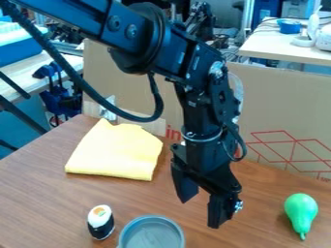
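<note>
The black gripper (201, 211) hangs over the middle of the wooden table, its two fingers spread apart with nothing between them. Just below and left of it, at the front edge of the view, is a round grey metal pan or bowl (152, 235), partly cut off. Left of that stands a sushi-like toy (101, 223), white on top with an orange and green spot and a black wrap. A green pear-shaped toy (301, 213) lies to the right of the gripper. Behind and left of the gripper lies a folded yellow cloth (116, 151).
A cardboard panel (284, 104) with red printed lines stands along the table's back edge. Beyond it are another table (284, 47) with a blue bowl at the right and a bench at the left. The wooden table (38, 198) extends toward the left front.
</note>
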`<action>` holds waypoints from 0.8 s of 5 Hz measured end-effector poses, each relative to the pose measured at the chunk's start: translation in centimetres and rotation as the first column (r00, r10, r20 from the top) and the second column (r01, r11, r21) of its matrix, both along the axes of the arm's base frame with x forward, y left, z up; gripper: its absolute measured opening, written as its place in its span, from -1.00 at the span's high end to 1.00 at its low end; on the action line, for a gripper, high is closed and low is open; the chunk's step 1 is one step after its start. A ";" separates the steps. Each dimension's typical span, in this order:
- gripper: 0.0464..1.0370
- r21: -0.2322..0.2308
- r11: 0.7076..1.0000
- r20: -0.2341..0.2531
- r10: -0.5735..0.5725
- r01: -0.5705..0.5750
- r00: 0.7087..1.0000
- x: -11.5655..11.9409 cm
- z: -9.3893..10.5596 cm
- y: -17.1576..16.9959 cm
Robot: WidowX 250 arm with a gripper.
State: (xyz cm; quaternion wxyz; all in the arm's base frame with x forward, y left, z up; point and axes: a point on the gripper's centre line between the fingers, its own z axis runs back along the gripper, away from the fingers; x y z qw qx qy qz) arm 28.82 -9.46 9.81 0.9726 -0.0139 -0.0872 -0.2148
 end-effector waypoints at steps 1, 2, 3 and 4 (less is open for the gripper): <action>-0.93 0.010 1.000 -0.032 0.000 0.000 0.999 -0.2 -1.0 0.1; -0.93 -0.050 0.999 -0.025 -0.016 0.015 1.000 2.8 -2.3 -1.4; -0.93 -0.133 0.991 0.030 -0.015 0.019 0.999 6.1 -2.1 -3.2; -0.93 -0.226 0.974 0.064 0.005 0.010 0.998 7.8 -1.6 -4.9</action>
